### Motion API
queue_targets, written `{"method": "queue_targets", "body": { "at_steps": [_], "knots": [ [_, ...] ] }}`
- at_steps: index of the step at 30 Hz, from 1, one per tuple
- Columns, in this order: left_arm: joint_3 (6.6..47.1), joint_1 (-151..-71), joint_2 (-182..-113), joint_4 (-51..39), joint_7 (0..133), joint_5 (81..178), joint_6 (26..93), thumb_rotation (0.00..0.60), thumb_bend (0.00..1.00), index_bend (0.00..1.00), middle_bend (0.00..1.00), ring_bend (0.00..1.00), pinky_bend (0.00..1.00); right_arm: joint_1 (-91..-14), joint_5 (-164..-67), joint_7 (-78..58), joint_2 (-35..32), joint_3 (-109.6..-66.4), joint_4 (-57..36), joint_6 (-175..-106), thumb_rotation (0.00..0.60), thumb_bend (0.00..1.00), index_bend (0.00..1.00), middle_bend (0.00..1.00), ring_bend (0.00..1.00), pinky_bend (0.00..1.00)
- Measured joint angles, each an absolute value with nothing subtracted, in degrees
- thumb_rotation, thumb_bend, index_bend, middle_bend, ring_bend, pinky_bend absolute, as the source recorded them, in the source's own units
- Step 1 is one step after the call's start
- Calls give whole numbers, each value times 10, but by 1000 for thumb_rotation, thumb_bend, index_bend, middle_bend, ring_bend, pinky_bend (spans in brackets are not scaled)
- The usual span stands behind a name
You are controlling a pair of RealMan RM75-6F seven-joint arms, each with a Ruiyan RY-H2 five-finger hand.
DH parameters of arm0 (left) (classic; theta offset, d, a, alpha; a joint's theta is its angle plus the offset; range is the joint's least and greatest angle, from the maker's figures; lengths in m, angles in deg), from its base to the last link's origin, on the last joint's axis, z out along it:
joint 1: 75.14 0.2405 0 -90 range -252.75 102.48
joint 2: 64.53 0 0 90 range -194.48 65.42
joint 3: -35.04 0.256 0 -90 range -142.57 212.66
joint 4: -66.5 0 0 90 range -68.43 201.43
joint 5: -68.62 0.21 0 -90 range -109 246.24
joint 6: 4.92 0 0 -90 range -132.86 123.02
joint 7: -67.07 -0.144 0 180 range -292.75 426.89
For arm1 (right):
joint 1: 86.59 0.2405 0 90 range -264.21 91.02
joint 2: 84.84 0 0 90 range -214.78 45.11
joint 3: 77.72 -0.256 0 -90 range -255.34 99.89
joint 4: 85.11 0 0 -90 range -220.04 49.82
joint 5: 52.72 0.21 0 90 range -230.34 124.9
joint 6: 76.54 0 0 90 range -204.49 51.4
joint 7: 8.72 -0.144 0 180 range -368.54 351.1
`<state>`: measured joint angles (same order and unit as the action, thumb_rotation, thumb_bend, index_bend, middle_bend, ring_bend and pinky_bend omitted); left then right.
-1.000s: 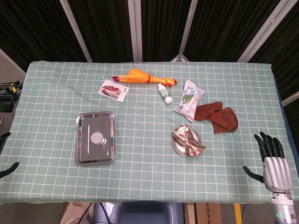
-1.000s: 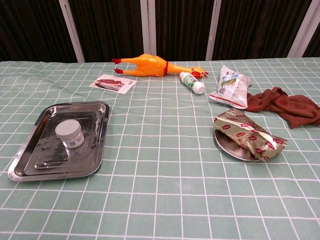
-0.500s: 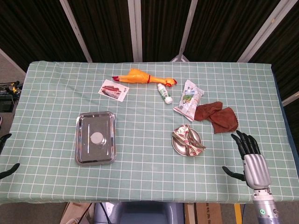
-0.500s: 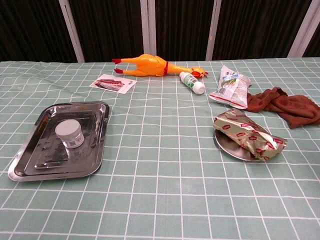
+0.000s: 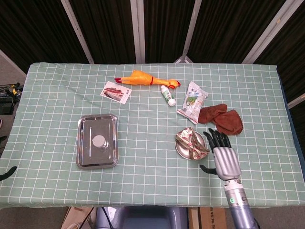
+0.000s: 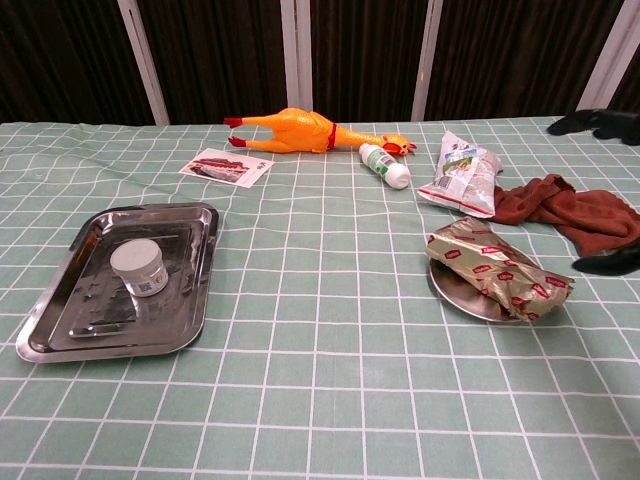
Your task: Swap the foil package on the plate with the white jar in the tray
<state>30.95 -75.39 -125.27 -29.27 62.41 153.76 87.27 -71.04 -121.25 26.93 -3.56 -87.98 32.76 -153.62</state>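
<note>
A staged robot lab rather than a home; the table (image 5: 143,181) wears a green checked cloth (image 5: 62,95); black curtains (image 5: 105,28) on pale metal framing (image 5: 138,28) close it in; unrelated props lie scattered, a rubber chicken (image 5: 143,78) among them.

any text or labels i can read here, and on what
Nothing reads clearly.
foil package: red label patches, print too blurred.
white jar: small label, too small.
snack bag: green print, unreadable.
white bottle: green label, unreadable.
card: picture only.
</note>
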Motion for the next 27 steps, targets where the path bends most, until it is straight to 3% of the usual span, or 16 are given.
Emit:
{"method": "queue_targets", "body": {
  "at_steps": [10,27],
  "knots": [
    [307,-751,-1240,-295,648,1526,870,600,121,175,0,0,126,-620,-1063,395,96,-931,258,-1544,600,145,124,78,37,0],
    [303,-748,-1240,-300,641,1518,871,600,121,175,0,0,127,-596,-1009,354,123,-947,171,-1552,600,144,124,78,60,0]
  ]
}}
